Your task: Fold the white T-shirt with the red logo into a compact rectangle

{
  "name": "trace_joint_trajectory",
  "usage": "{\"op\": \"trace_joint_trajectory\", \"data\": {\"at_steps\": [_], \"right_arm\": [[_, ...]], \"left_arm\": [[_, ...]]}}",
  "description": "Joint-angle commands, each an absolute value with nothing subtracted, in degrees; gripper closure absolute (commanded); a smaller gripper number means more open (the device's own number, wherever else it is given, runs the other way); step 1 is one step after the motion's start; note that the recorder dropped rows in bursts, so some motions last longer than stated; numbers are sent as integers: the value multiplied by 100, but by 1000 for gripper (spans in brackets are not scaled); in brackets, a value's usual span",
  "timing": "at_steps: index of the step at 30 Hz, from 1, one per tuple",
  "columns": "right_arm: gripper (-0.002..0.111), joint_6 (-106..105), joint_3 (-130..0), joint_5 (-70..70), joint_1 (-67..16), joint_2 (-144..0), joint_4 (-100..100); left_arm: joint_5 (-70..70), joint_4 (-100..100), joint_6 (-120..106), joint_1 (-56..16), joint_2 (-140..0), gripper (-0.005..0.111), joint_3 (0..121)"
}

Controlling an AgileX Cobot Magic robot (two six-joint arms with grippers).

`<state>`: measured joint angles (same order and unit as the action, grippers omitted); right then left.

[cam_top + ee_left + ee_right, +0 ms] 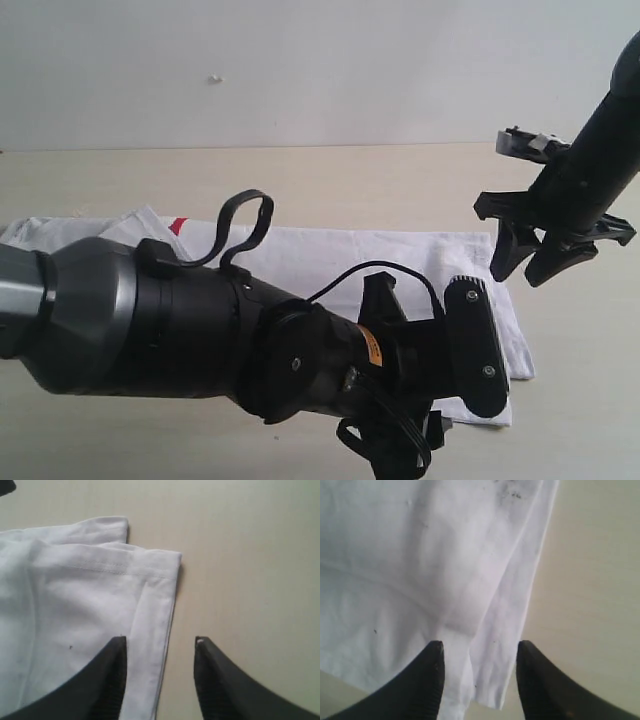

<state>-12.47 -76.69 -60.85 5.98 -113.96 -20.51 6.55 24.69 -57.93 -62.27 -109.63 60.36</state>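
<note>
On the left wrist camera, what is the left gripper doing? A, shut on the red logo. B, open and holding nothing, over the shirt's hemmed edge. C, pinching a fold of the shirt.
B: the left gripper has its jaws apart with nothing clamped between them, one finger over the white T-shirt by its hemmed edge, the other over the bare table.

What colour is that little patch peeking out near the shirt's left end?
The patch is red, on the white T-shirt; exterior view only.
</note>
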Motion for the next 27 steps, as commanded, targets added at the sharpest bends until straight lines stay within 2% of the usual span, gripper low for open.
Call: {"op": "trace_joint_trajectory", "data": {"at_steps": [1,2,6,11,14,18,27], "right_arm": [[72,-1197,-7634,-6002,597,-11561,-2037],[83,-1412,-7644,-6002,597,-11577,-2148],[109,-2179,-7644,-5990,555,-11448,-2529],[108,-1730,-7618,-5849,193,-11980,-1921],[108,-1666,-7640,-5942,137,-12144,-1754],[108,-435,-7640,-6005,137,-12157,-189],[108,-1112,-8017,-6198,137,-11440,-1392]], "left_arm": [[584,2426,-5663,-6161,-10828,63,6064],[623,2426,-5663,-6061,-10682,63,6064],[955,2404,-5663,-5673,-10322,63,6064],[1855,2370,-5486,-4721,-9687,63,6064],[1936,2309,-5398,-4303,-9508,63,6064],[2406,2194,-5209,-3766,-9469,63,6064],[2684,985,-4279,-3261,-9397,63,5868]]}}
